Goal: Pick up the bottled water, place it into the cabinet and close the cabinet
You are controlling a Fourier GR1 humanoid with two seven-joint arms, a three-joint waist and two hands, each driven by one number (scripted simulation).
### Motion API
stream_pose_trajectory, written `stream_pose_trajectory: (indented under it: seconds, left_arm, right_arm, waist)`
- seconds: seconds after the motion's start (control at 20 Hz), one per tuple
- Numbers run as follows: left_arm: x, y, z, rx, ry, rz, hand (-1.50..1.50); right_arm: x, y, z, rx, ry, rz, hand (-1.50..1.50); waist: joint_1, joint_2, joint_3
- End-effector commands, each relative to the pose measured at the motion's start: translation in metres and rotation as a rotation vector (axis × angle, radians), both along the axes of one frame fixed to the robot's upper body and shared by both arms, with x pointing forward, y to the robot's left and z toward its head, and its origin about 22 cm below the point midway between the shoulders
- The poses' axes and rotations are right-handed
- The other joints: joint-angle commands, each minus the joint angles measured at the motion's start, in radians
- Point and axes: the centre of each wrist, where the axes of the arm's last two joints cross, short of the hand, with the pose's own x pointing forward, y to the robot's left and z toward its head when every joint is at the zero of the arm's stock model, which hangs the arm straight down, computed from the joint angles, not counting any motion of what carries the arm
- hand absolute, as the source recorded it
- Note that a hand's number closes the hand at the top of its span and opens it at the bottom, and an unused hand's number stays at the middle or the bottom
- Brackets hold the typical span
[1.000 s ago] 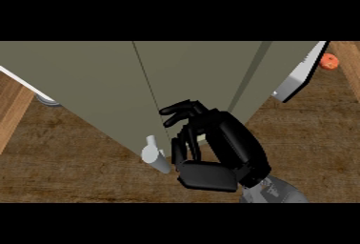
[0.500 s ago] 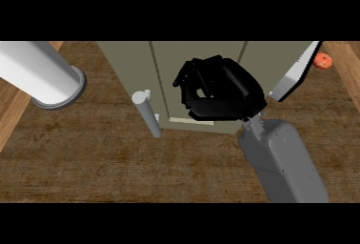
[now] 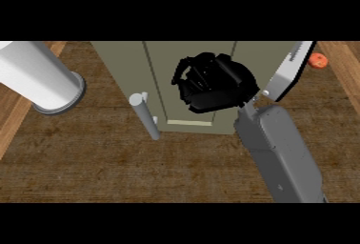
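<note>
Bottle nowhere in plain sight, perhaps already inside cabinet (image 3: pixel 126 62) or hidden beneath right hand (image 3: pixel 211 90). Hand curled over cabinet, nothing visible inside it. Door (image 3: pixel 288 71) open on cabinet's right. Likely light, stiff, slick: best gripped mid-body, kept upright.

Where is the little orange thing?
In the head view, the little orange thing sits on the wooden counter at the upper right, just beyond the grey-edged panel and to the right of the right hand.
</note>
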Motion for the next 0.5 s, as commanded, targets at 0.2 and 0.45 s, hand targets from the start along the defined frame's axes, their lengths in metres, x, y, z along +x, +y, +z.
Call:
stream_pose_trajectory:
  seconds: [0.2,0.45]
  left_arm:
    - [0.015,-0.004,0.007,0.005,0.002,-0.054,-1.5]
    - [0.018,-0.001,0.001,-0.004,-0.005,-0.05,-1.5]
  right_arm:
    - [0.027,0.035,0.031,0.023,0.04,0.034,1.5]
    - [0.02,0.034,0.023,0.021,0.036,0.031,1.5]
  waist:
    - [0.039,0.035,-0.015]
    - [0.041,0.034,-0.016]
